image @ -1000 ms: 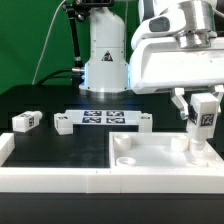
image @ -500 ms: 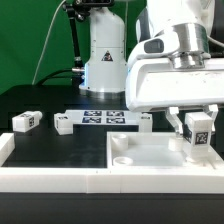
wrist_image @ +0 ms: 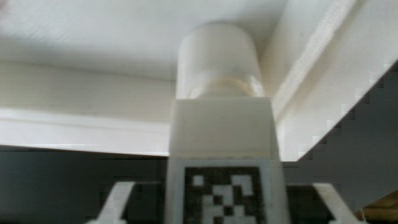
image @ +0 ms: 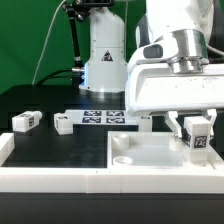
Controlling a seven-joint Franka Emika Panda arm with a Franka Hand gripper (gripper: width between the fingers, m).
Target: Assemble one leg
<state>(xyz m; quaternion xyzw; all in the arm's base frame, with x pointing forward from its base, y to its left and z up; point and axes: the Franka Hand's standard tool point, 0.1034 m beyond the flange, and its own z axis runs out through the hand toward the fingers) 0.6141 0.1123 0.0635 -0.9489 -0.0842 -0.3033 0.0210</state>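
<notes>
My gripper (image: 198, 127) is shut on the leg (image: 201, 136), a small white block with a black-and-white tag facing the camera. It holds the leg upright over the corner of the large white tray-like part (image: 150, 152) at the exterior view's right, its lower end at the tray's surface. In the wrist view the leg (wrist_image: 222, 130) runs from between my fingers (wrist_image: 125, 198) to its lower end (wrist_image: 226, 55) at the tray's round corner socket. The corner hole under the leg is hidden.
Two loose legs (image: 26, 121) (image: 64, 124) lie on the black table at the exterior view's left, a third (image: 145, 122) by the marker board (image: 105, 118). The robot base (image: 103, 55) stands behind. A white rail (image: 50, 178) runs along the front.
My gripper has come down with the leg, from above the tray to its right-hand corner, and has shifted slightly to the exterior view's left.
</notes>
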